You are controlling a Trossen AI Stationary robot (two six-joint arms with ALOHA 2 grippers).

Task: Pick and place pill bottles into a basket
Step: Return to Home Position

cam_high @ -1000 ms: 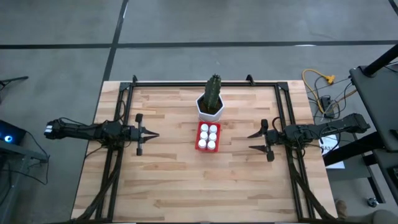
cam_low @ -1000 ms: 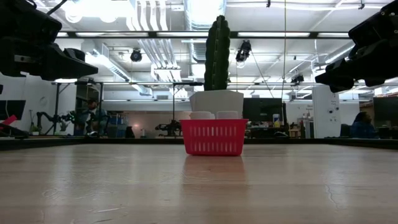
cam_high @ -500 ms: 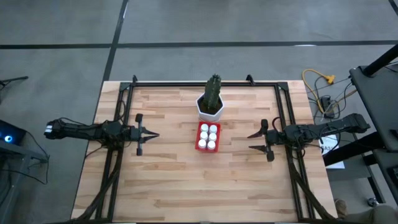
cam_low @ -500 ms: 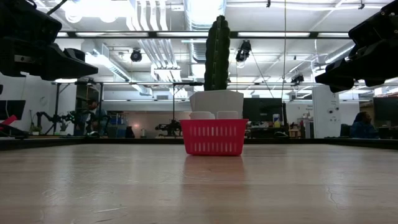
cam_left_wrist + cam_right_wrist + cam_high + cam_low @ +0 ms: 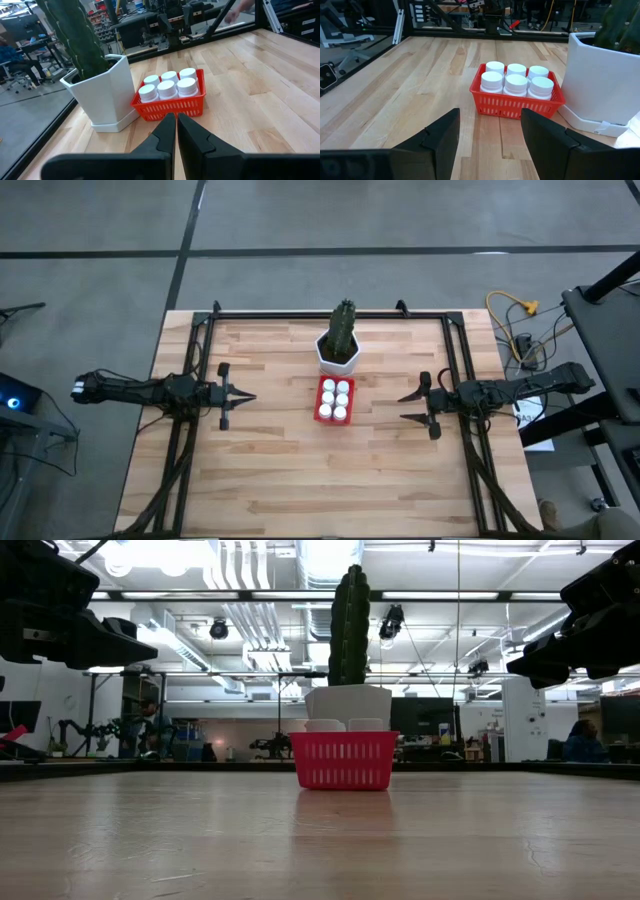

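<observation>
Left gripper point(image 5: 248, 396) hangs above the table point(image 5: 280, 470), fingers point(image 5: 162, 131) pinched narrow with only a thin slit between them, carrying nothing. Right gripper point(image 5: 402, 408) hangs opposite, facing it, jaws about half open, also empty. The basket point(image 5: 319, 402) sits on the table between the two tools, straight ahead of both sets of fingertips and well apart from each, somewhat nearer the right gripper. All six pill bottles point(image 5: 336, 393) stand upright inside it in a tight two-by-three block, caps poking above the rim; I see none out on the boards. A white hexagonal pot point(image 5: 338, 356) with a tall green cactus point(image 5: 344, 327) stands just beside the basket's short end. Looking forward from the left gripper it's off to the left of the basket, from the right gripper off to the right. I can't tell whether pot and basket touch. In the low view both arms ride high above the table top, one at each edge.
</observation>
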